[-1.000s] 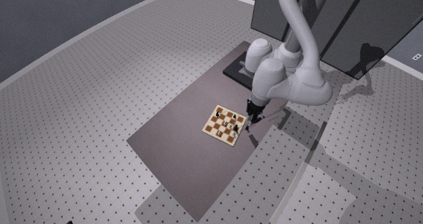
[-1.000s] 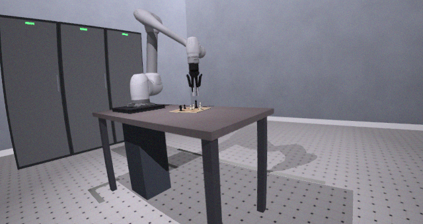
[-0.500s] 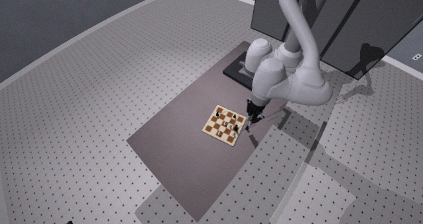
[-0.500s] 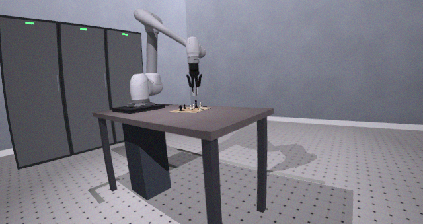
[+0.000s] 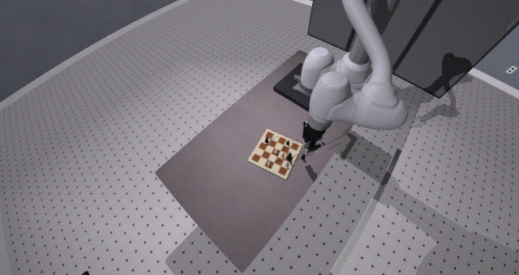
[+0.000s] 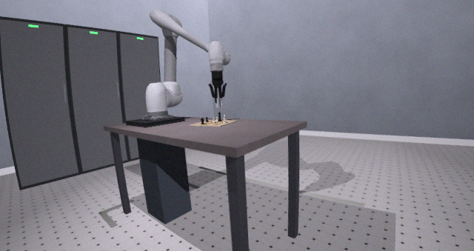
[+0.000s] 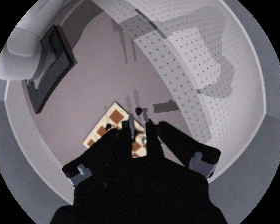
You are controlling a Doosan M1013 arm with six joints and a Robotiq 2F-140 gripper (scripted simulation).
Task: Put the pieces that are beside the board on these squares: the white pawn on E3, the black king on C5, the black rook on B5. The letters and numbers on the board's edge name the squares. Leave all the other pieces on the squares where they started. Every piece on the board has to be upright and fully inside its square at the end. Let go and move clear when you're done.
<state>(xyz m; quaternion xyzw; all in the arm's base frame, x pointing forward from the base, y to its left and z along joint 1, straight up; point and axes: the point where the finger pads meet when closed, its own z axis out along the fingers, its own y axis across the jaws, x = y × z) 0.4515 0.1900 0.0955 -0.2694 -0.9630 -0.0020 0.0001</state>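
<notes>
Robot arm (image 5: 365,27), white and jointed, reaches from a dark base plate (image 5: 284,90) at the far end of a brown tabletop (image 5: 227,194) and points its black gripper (image 6: 218,100) straight down. The gripper hangs well above the tabletop, beside the corner of the chessboard (image 5: 259,151) on the side nearer the row of grey cabinets (image 6: 92,95), as the exterior view shows.

The fingers (image 6: 218,104) are held apart, with a clear gap between their pale pads. No piece can be made out between them. In the wrist view the 2 dark fingers slant inward and stay apart, with the brown and cream board (image 7: 100,132) showing between them.

Several small pieces stand on the board, all far below the fingertips. From above, 3 black pieces (image 5: 267,139) and a few white pieces (image 5: 269,164) are visible, too small to name or to place on a lettered square.

A small dark shape (image 5: 303,157) shows just off the board's edge, under the gripper in the top view. It may be 1 of the pieces waiting beside the board, but it is too small to be sure. The white pawn, black king and black rook cannot be told apart at this size.
</notes>
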